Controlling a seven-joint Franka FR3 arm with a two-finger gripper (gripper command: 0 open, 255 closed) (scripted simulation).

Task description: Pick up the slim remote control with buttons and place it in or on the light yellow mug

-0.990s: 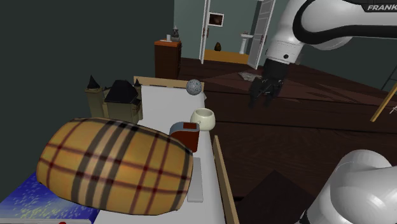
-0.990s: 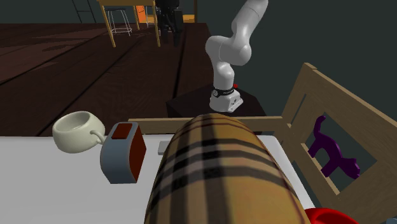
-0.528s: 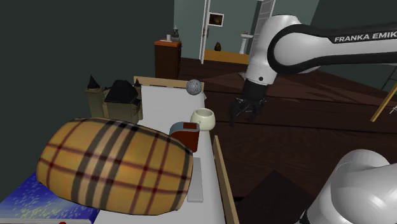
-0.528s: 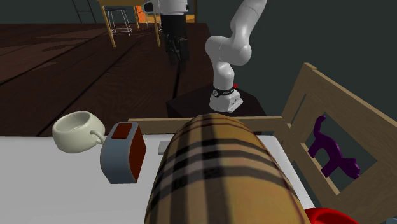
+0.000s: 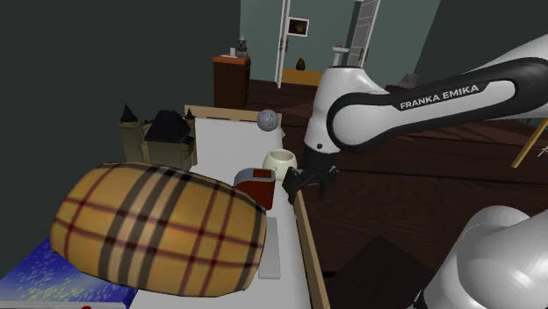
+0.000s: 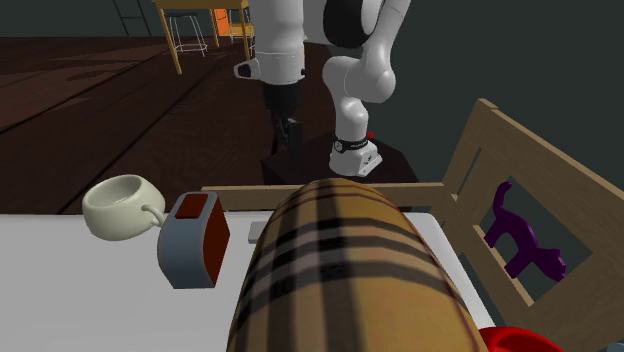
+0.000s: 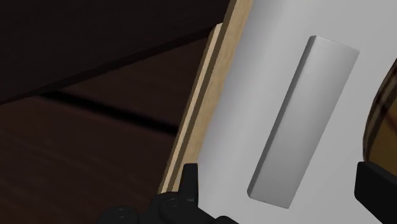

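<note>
We see the all-black two-finger end effector (image 5: 309,182) with its fingers spread wide and clasping nothing. It hangs on the white arm (image 5: 351,97) above the light wooden rim (image 5: 307,246) of the white surface (image 5: 224,145), pointing down. In the wrist view the slim plain grey slab of a remote control (image 7: 302,121) lies in the space between the two fingers (they do not touch it, and no buttons are drawn on it). The remote lies flat on the white surface, just inside the wooden rim and running roughly along it. Its other long side is close to the big barrel-shaped cushion in tan plaid with dark and red stripes (image 5: 158,228).

Past the remote's far end, in the shoulder view, stands a blue-grey box with a red face (image 5: 257,186). Just beyond that is the pale cream mug (image 5: 280,161), upright, with its mouth open to the top. The end effector only looks close to the mug, on the shoulder view's right. Farther along the surface rests a small grey speckled ball (image 5: 269,119).
</note>
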